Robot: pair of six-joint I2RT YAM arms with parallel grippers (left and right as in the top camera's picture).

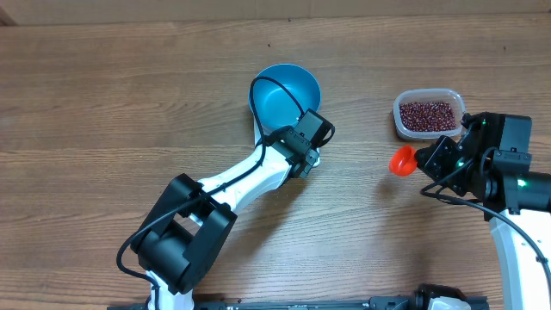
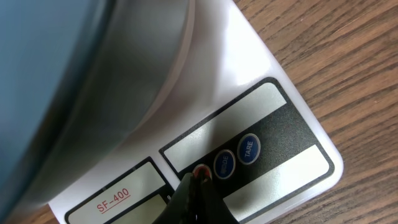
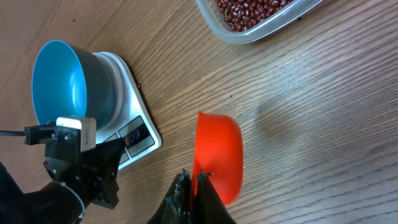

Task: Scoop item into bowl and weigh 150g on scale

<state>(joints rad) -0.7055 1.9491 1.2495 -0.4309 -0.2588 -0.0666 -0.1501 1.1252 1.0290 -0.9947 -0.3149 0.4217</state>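
Brown wood-grain table (image 1: 103, 129) fills every view, its grain running left to right. Near its middle the blue bowl (image 1: 288, 90) sits on the white scale (image 3: 132, 87). My left claw (image 2: 198, 179) is pinched shut, its tip at the red button (image 2: 201, 170) on the scale's front panel. Off to the right, the beans (image 1: 427, 114) lie in a clear tub (image 1: 399, 123). Just nearer than the tub, my right claw (image 3: 194, 182) is clamped on the edge of an orange scoop (image 3: 217, 155).
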